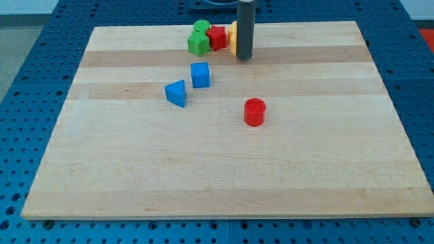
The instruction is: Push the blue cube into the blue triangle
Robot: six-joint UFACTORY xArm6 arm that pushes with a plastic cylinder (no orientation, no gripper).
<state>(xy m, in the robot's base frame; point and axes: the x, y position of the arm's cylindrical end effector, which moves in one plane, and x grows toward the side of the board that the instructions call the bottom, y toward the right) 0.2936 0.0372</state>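
Blue cube (200,74): upper centre of board (217,176), just beside blue triangle (176,93), narrowly apart. My tip (244,57): top edge, well right of cube, half hiding yellow block (232,37). No gripper fitted. Green blocks (199,42), red block (217,37) clustered there. Red cylinder (254,112) alone.

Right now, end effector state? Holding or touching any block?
My tip: bare rod with no jaws, holding nothing. It sits by the yellow block at the view's top, up and right of the blue cube, apart from it.
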